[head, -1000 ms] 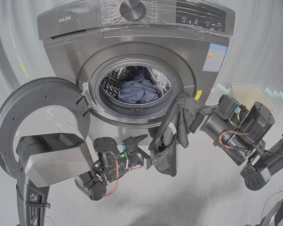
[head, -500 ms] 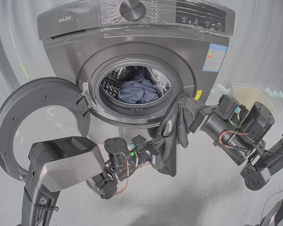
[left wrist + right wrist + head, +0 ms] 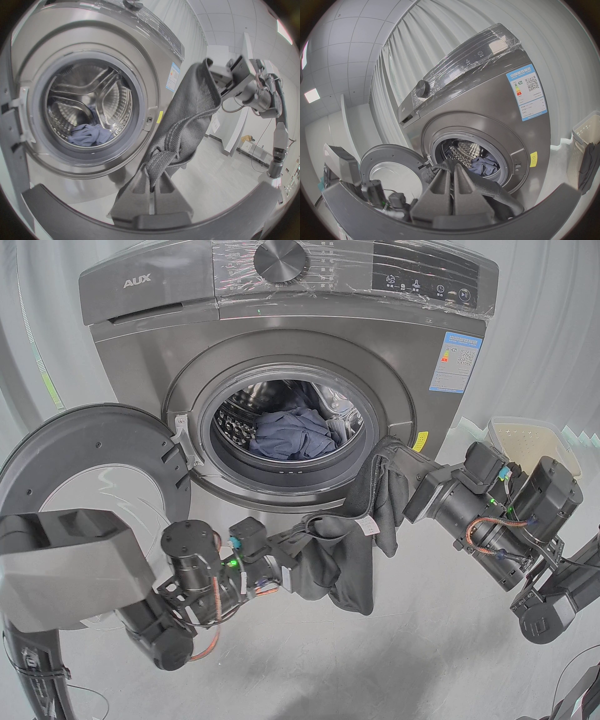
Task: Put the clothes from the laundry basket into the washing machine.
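On dark garment [image 3: 350,565], white tag [image 3: 367,525]

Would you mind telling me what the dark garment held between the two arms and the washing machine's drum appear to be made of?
The dark grey garment looks like matte knitted fabric: a ribbed texture and stitched seams show. The washing machine's drum appears to be polished metal, probably stainless steel: it is shiny, embossed and perforated.

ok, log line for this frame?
left gripper: shut on dark grey fabric garment | right gripper: shut on same | garment: outside steel drum | blue crumpled cloth: in drum
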Robot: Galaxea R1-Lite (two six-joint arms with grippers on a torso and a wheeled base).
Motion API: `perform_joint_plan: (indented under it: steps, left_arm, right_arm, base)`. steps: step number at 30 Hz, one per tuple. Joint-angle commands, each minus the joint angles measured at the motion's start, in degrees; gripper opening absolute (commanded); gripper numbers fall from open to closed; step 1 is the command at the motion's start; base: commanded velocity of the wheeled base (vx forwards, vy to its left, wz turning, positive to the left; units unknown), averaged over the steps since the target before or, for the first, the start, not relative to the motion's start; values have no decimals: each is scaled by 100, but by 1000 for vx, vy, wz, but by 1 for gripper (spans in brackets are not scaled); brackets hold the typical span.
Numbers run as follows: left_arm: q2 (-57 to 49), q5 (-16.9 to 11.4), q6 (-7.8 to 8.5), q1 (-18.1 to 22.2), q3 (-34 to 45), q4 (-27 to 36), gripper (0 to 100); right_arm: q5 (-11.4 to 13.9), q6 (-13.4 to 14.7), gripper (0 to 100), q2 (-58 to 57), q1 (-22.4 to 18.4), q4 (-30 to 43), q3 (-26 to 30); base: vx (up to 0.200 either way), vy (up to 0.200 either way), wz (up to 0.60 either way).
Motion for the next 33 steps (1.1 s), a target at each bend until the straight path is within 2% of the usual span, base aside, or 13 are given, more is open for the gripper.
perform_joint_plan:
  steps: [1, 2, 6, 7, 8, 11, 17, 33]
  left_arm:
    - [-1217, -54, 39, 541, 1004, 0, 0]
    - [-1428, -106, 13, 796, 1189, 0, 0]
    - [-1630, -186, -75, 1270, 1136, -8, 0]
    - [-1639, -212, -119, 1305, 1118, 0, 0]
    - [-1657, -273, -277, 1358, 1066, -8, 0]
    - [-1789, -273, -383, 1367, 995, -8, 0]
    - [-2070, -221, -339, 1455, 652, 0, 0]
    - [-2799, -115, -321, 1481, 512, 18, 0]
  right_arm:
    - [-12, 6, 0, 4, -107, 1, -34]
    - [-21, 6, 0, 4, -133, 1, -51]
    - [-21, 23, 0, -4, -221, -8, -113]
    - [-21, 23, 0, -4, -230, -8, -113]
    - [-21, 23, 0, -4, -256, -8, -113]
    - [-12, 23, 0, -22, -230, -16, -113]
    - [-4, 23, 0, -22, -45, -95, -95]
    - [5, -21, 0, -242, -124, -87, 107]
  base:
    - [0, 0, 0]
    - [0, 0, 0]
    - [0, 0, 0]
    - [0, 0, 0]
    - [0, 0, 0]
    - [0, 0, 0]
    - [0, 0, 0]
    - [0, 0, 0]
